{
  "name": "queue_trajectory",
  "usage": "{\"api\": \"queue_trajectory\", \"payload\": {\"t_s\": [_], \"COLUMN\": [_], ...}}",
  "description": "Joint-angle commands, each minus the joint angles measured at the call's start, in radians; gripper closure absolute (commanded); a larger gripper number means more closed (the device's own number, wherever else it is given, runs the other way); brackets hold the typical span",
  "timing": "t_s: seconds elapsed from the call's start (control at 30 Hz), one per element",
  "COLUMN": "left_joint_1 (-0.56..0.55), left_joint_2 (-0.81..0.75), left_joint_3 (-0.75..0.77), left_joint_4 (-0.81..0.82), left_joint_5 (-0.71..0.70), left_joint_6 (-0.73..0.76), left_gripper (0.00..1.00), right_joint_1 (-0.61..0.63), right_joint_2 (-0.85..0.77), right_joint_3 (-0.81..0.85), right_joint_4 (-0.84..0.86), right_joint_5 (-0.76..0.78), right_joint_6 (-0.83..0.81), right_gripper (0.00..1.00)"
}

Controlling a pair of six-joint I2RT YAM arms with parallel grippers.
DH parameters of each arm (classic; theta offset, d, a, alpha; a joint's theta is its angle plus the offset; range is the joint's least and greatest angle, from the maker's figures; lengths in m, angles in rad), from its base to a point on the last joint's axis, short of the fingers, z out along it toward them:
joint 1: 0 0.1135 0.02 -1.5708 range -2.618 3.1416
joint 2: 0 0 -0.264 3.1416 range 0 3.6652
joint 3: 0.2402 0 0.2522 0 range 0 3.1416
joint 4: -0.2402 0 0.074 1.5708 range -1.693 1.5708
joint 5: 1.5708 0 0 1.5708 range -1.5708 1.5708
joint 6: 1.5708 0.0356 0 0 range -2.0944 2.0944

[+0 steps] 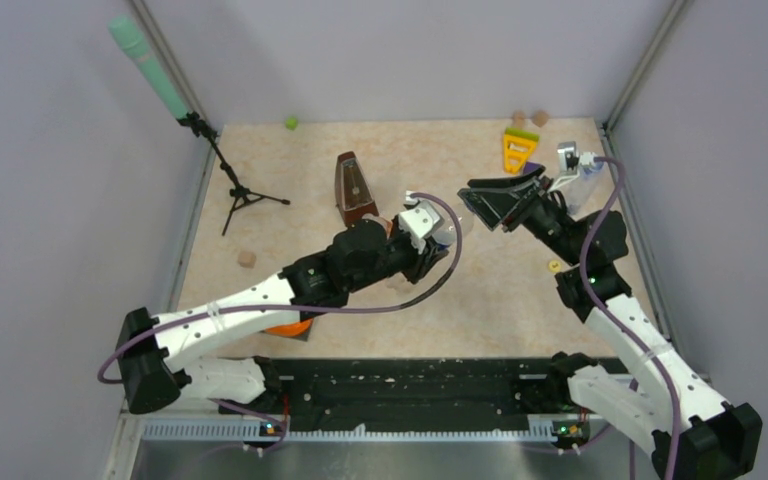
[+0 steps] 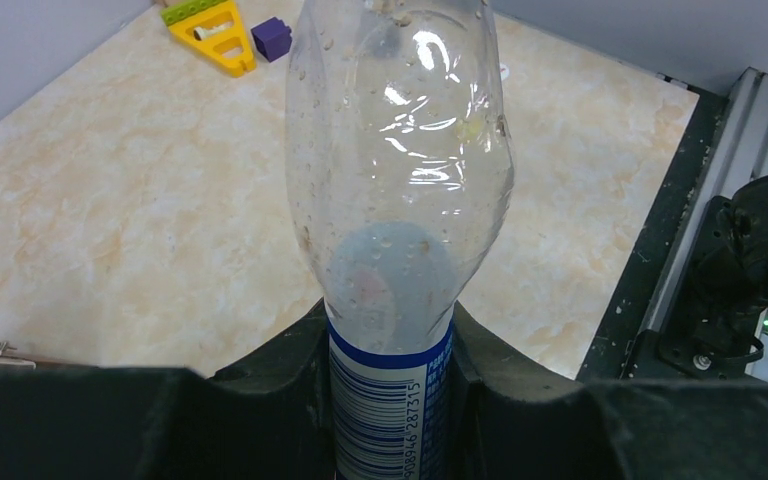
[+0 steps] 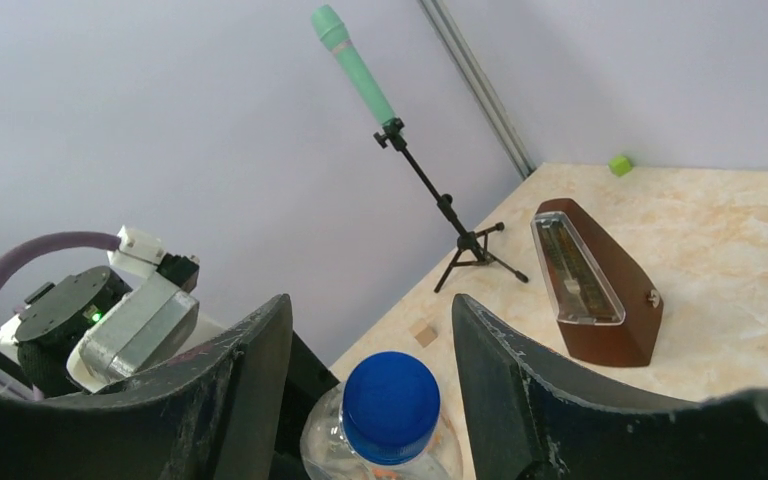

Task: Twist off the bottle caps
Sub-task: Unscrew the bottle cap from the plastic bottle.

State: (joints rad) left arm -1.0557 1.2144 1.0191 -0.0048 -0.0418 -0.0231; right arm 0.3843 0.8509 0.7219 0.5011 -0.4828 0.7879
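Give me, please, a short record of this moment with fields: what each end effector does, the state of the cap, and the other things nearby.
left end effector: shut on the blue-label bottle, gripping it at the label
right end effector: open, one finger on each side of the blue cap, not closed on it
cap state: on the bottle neck, not yet removed
nearby: metronome; green microphone on its stand
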Motion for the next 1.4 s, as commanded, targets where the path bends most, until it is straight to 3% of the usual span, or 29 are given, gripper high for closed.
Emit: {"api": "queue_trajectory", "payload": {"t_s": [0.0, 0.17, 0.47, 0.57, 0.67, 0.83, 1.2, 1.37], "left_joint_1": [-0.015, -0.019, -0.037, -0.049, -0.060, -0.078, -0.143, -0.156], "left_joint_2": [-0.002, -0.009, 0.000, 0.002, 0.006, 0.009, 0.037, 0.041], "left_joint_3": [0.035, 0.032, 0.035, 0.032, 0.030, 0.023, 0.013, 0.010], "left_joint_4": [0.030, 0.030, 0.045, 0.047, 0.052, 0.070, 0.127, 0.139], "left_joint_5": [-0.060, -0.106, -0.167, -0.198, -0.225, -0.288, -0.465, -0.514], "left_joint_6": [0.015, 0.043, 0.065, 0.074, 0.080, 0.083, 0.142, 0.152], "left_gripper": [1.00, 1.00, 1.00, 1.00, 1.00, 1.00, 1.00, 1.00], "right_joint_1": [0.011, 0.010, 0.010, 0.011, 0.010, 0.010, 0.011, 0.016], "right_joint_2": [-0.015, -0.006, 0.037, 0.038, 0.041, 0.041, 0.038, 0.041], "right_joint_3": [0.016, 0.025, 0.044, 0.038, 0.032, 0.033, 0.018, 0.026], "right_joint_4": [0.024, -0.005, -0.009, 0.007, 0.019, 0.011, 0.004, -0.012], "right_joint_5": [0.024, 0.023, 0.012, 0.017, 0.024, 0.037, 0.100, 0.101], "right_joint_6": [0.004, 0.006, 0.019, 0.022, 0.028, 0.034, 0.071, 0.070], "right_gripper": [0.42, 0.50, 0.46, 0.63, 0.51, 0.45, 0.45, 0.52]}}
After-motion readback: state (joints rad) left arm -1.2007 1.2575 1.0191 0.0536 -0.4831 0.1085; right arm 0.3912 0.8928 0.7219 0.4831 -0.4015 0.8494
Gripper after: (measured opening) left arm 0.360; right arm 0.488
